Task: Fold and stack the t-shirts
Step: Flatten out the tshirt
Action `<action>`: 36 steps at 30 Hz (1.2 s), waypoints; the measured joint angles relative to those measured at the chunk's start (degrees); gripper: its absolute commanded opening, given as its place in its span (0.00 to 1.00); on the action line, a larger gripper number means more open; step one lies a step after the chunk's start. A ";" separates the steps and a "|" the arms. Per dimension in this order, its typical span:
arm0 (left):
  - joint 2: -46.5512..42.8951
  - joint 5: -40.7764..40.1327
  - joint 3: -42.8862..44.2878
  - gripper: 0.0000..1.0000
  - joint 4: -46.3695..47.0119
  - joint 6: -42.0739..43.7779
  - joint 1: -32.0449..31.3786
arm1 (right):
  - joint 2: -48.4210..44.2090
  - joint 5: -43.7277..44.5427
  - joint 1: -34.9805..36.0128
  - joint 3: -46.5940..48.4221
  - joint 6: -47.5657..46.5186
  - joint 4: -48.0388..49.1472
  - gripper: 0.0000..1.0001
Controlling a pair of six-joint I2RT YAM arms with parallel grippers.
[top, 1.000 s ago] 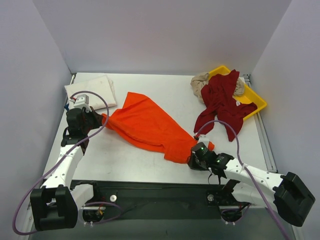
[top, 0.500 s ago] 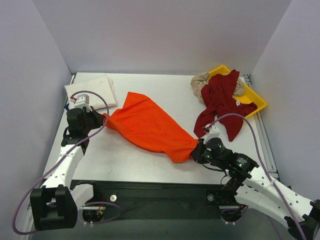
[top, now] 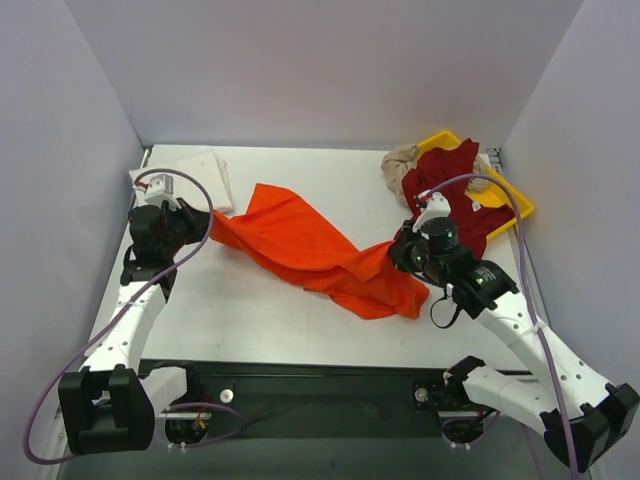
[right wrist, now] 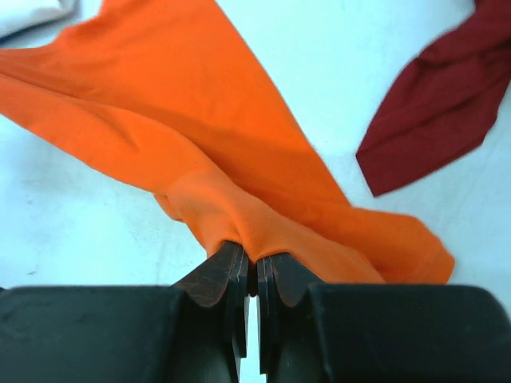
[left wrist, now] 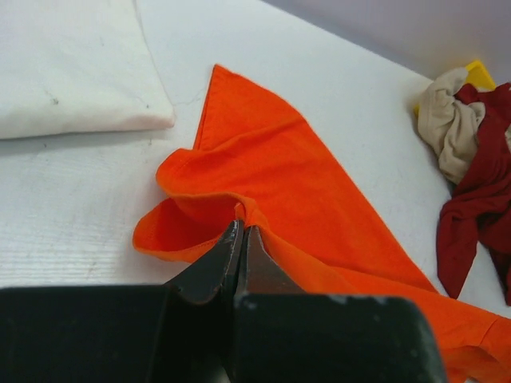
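Note:
The bright orange t-shirt (top: pixel 300 245) is stretched across the middle of the table between my two grippers. My left gripper (top: pixel 205 222) is shut on its left edge (left wrist: pixel 239 209). My right gripper (top: pixel 397 255) is shut on its right part (right wrist: pixel 239 227) and holds it lifted above the table. The white t-shirt (top: pixel 195 180) lies folded at the back left and shows in the left wrist view (left wrist: pixel 72 72). The dark red t-shirt (top: pixel 455 195) lies over the beige one (top: pixel 398 165) at the back right, partly hidden by my right arm.
A yellow tray (top: pixel 512 205) stands at the back right under the red and beige shirts. Purple walls close in the table on three sides. A black rail runs along the near edge by the arm bases.
My right gripper has lifted and carried the shirt's right end away from the near edge toward the back right, near the red shirt. My left gripper moved slightly back with its edge.

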 measured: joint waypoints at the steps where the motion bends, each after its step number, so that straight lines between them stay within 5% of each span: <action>1: -0.02 0.11 1.07 0.00 -0.07 -0.48 0.00 | 0.39 0.00 -0.02 2.03 -0.83 -0.04 0.00; 24: -16.39 -4.63 52.04 0.00 -19.47 3.89 0.02 | -4.09 -9.49 -0.02 56.35 -18.27 -6.01 0.00; 30: -16.17 -4.72 53.40 0.00 -20.00 5.14 0.02 | 0.87 -11.28 -0.02 63.32 -20.17 -6.36 0.00; 36: -7.74 -3.72 44.39 0.00 -18.95 5.11 0.13 | 15.26 -7.82 -1.57 64.81 -22.14 -6.08 0.00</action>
